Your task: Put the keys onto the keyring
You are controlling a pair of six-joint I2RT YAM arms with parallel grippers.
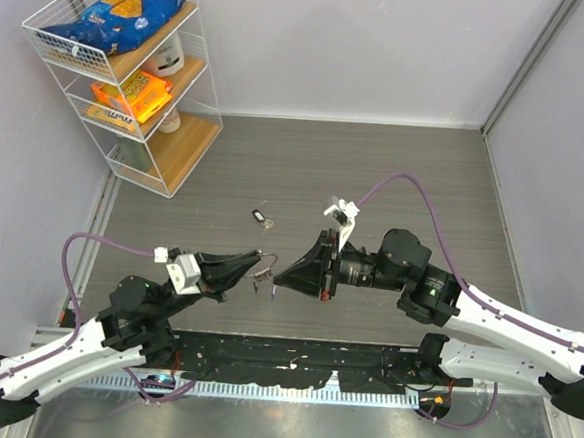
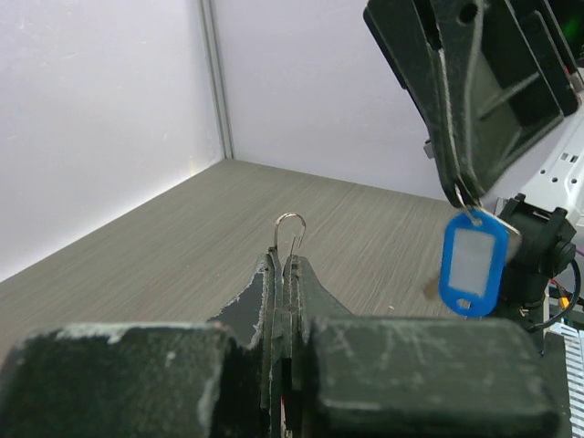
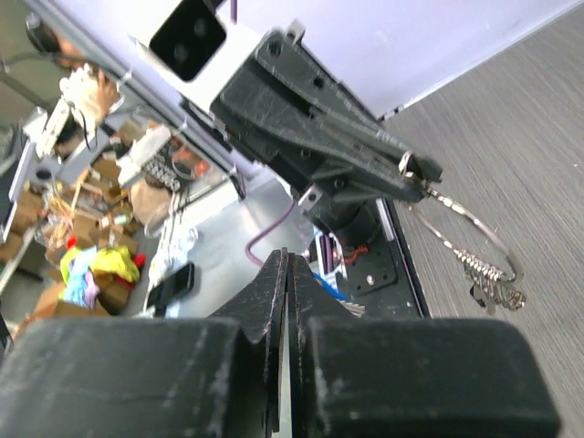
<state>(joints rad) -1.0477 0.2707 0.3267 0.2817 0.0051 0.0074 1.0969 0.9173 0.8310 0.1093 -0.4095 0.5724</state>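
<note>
My left gripper (image 1: 261, 268) is shut on the keyring (image 2: 289, 233), whose thin wire loop sticks up past the fingertips (image 2: 270, 266). The right wrist view shows the keyring (image 3: 467, 217) slanting down from the left gripper (image 3: 415, 173), with a cluster of small metal rings on it. My right gripper (image 1: 279, 276) faces it tip to tip, a short gap apart. It is shut on a key with a blue tag (image 2: 473, 260), which dangles below the right gripper (image 2: 464, 196). Another tagged key (image 1: 261, 217) lies on the table further back.
A white wire shelf rack (image 1: 132, 68) with snack bags stands at the back left. Grey walls close off the wood-grain table (image 1: 425, 178) at the back and sides. The black arm-base rail (image 1: 292, 364) runs along the near edge.
</note>
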